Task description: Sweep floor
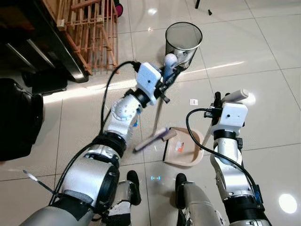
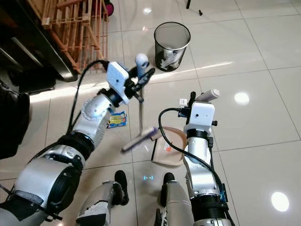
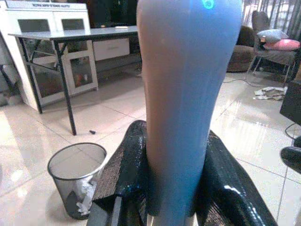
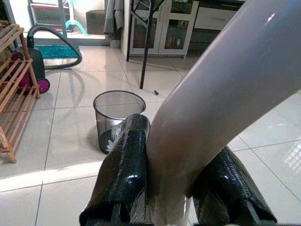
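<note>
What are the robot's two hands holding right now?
Left gripper: closed on the broom handle.
Right gripper: closed on the dustpan handle.

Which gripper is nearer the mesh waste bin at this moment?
Left. The left gripper, shut on the broom handle, sits just in front of the mesh bin. The right gripper, holding the dustpan handle, is farther back and to the right.
</note>
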### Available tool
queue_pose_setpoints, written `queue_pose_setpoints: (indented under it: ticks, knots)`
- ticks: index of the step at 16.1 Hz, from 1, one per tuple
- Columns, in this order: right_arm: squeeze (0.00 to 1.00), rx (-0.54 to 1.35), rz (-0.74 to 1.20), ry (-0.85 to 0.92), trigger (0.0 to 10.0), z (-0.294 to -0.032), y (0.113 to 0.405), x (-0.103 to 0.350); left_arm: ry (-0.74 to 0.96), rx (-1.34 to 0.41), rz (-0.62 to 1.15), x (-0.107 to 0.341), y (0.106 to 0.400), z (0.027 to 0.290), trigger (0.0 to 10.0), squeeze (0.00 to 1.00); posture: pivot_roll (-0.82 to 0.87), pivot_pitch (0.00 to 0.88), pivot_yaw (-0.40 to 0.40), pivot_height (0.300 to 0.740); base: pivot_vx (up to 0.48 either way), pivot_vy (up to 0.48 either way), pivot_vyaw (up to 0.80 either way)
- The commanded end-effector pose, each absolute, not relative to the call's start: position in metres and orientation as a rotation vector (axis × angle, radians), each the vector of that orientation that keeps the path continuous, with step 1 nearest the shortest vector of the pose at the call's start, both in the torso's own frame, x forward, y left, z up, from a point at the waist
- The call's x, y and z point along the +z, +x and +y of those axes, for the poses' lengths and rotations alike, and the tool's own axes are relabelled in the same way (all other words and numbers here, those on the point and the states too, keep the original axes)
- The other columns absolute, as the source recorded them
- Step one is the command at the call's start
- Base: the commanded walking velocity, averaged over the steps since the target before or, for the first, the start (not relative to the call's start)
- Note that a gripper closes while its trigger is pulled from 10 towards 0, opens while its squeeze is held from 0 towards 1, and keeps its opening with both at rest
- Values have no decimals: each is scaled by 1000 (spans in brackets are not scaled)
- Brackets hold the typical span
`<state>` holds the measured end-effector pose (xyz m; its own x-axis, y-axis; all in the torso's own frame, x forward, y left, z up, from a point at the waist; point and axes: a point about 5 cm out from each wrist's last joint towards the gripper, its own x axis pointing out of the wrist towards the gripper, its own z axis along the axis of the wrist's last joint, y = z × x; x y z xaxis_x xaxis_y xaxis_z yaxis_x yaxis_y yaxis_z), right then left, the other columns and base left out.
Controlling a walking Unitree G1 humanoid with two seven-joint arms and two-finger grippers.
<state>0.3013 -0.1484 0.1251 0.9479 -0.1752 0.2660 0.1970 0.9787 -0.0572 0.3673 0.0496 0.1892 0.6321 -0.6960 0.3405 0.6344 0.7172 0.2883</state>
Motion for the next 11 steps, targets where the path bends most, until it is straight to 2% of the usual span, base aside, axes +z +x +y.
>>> queue_pose_setpoints:
  ticks: [1,5,9,11]
  knots:
    - [0,-176,-159,-64,10000,-143,293,104,148,-759,-474,186,364,46,10000,0,-92,396,76,740,0,0,0]
    - [0,-174,-148,-59,10000,-140,289,101,150,-736,-438,176,361,44,10000,0,-94,397,78,740,0,0,0]
    - [0,-170,-138,-55,10000,-138,285,99,23,-727,-392,171,360,35,10000,0,-102,392,74,740,0,0,0]
    - [0,-168,-138,-54,10000,-139,285,101,-125,-682,-349,170,363,32,10000,0,-111,399,76,740,0,0,0]
